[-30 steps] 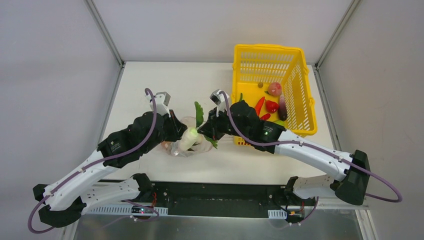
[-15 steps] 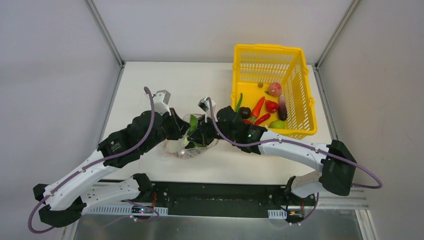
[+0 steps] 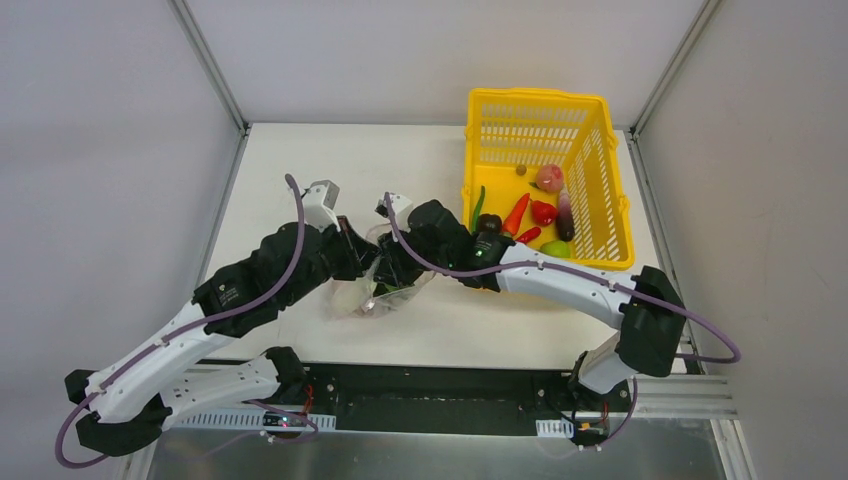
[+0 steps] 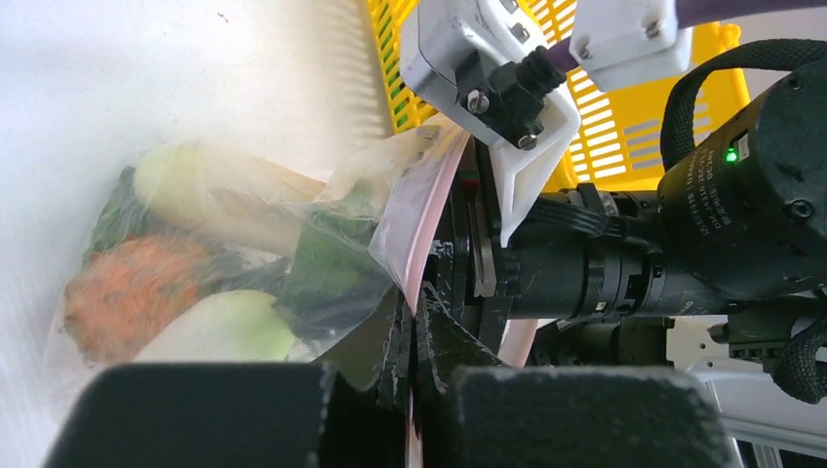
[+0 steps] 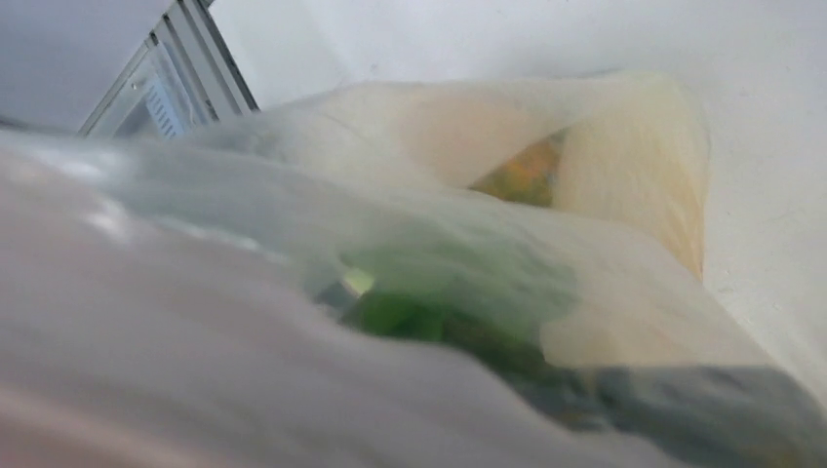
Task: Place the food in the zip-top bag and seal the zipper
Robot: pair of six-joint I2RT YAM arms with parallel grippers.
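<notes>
I see my left gripper with its jaws pressed together on the zipper, the pink strip at the mouth of the zip-top bag. The bag lies on the table between the two arms, just left of the yellow basket. The right gripper reaches in through that same mouth, but its own camera gives me only blurred plastic, so I cannot tell how its jaws stand. Inside the bag I make out the white radish, green leaves and an orange piece, while a red pepper and other pieces lie in the basket.
</notes>
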